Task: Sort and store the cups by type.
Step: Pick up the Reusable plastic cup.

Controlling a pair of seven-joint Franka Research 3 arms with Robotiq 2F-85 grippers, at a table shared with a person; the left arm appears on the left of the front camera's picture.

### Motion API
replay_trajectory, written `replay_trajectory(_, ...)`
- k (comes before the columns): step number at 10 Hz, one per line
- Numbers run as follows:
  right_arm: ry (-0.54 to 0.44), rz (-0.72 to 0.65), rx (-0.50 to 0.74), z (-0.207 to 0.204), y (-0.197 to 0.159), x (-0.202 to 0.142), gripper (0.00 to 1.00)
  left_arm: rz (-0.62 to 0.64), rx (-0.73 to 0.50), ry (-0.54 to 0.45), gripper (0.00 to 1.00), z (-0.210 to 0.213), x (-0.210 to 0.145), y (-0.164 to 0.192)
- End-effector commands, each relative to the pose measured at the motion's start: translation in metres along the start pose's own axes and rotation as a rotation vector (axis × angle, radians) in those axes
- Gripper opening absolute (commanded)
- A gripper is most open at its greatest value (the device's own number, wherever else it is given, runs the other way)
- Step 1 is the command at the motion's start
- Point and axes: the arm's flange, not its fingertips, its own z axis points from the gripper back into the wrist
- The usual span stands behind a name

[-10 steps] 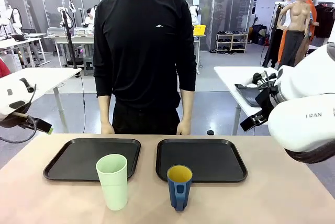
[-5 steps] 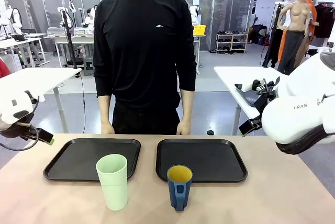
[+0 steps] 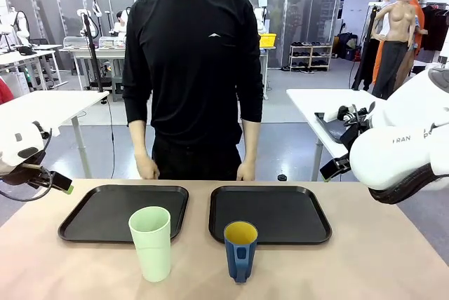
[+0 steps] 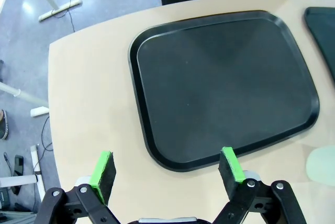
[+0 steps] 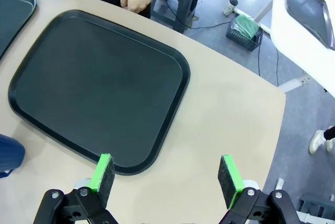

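On the near part of the table (image 3: 365,265), in front of two black trays, both cups are being shown upright and untouched. The pale mint-green tumbler (image 3: 150,242) is standing just before the left tray (image 3: 105,209). The dark blue mug (image 3: 240,251), yellow inside and with its handle turned toward the camera, is standing just before the right tray (image 3: 280,209). Neither tray is being occupied by anything, so no part of the sorting is being counted as done. Both cups are judged to be awaiting pickup and placement, presumably one type to each tray.

In the left wrist view the left gripper (image 4: 165,156) is being held with its jaws spread wide and nothing between them, above the near rim of the left tray. A pale shape at that view's right edge is probably the tumbler, though it is too blurred to be sure. In the right wrist view the right gripper (image 5: 165,158) is likewise being held wide and empty above the near corner of the right tray, with a sliver of the mug at the left edge. The person's hands (image 3: 245,171) are being held at the table's far edge, well apart from both cups.
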Motion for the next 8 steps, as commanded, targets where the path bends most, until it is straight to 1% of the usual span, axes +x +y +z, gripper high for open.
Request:
replay_trajectory(1,-0.002,-0.003,0.001,-0.0006,-0.0007,-0.0014,1.0,-0.005,0.003,0.001,1.0,-0.0001,-0.0005,0.0016)
replay_trajectory(8,-0.002,-0.003,0.001,-0.0006,-0.0007,-0.0014,1.0,-0.005,0.003,0.001,1.0,-0.0001,-0.0005,0.0016)
